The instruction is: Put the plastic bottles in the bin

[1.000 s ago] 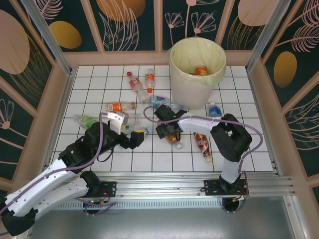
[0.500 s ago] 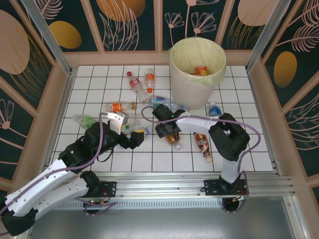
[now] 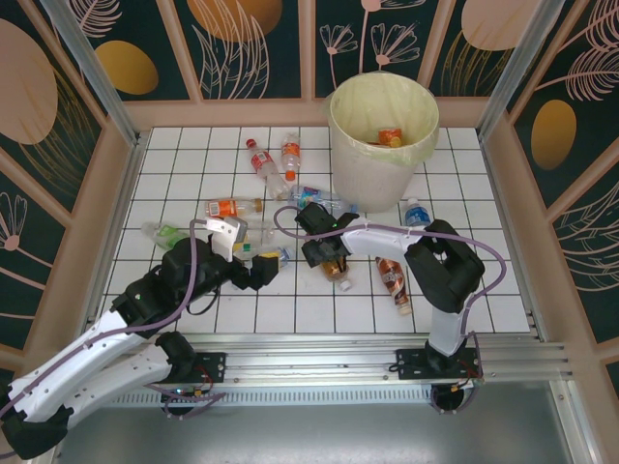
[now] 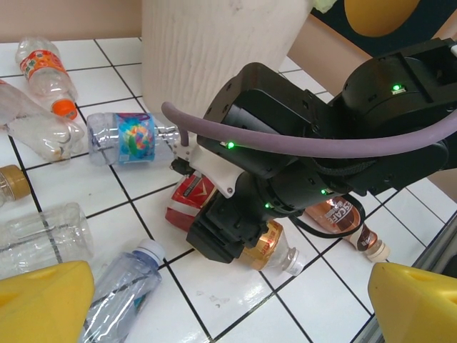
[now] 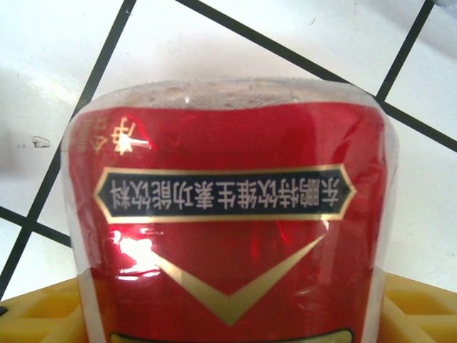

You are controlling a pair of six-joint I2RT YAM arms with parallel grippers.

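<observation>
Two end effectors are mine, the right one low over the white tiled worktop (image 3: pixel 319 309), the left one well above it. My left end effector (image 4: pixel 228 318) is nearer the bases. Its yellow fingers (image 4: pixel 43 300) are spread wide with nothing between them, and a clear white-capped bottle (image 4: pixel 121 286) lies just beside the left one.

A little farther out, my right end effector (image 3: pixel 327 256) is down on a red-labelled bottle (image 5: pixel 228 214) that lies on its side on the tiles. In the right wrist view its yellow pads (image 5: pixel 36 314) sit against the bottle's two flanks, so I am pinching it at roughly half spread. The left wrist view shows the white cap of that bottle poking out from under my black fingers. To the right of it lies a brown-labelled bottle (image 4: pixel 343 218), apart from my grip.

Beyond lies a blue-labelled bottle (image 4: pixel 128 137), just before the foot of the bin (image 3: pixel 372 159). The bin stands at the back of the worktop, right of centre, with one orange-labelled bottle (image 3: pixel 390 137) already inside. More bottles are scattered to its left.
</observation>
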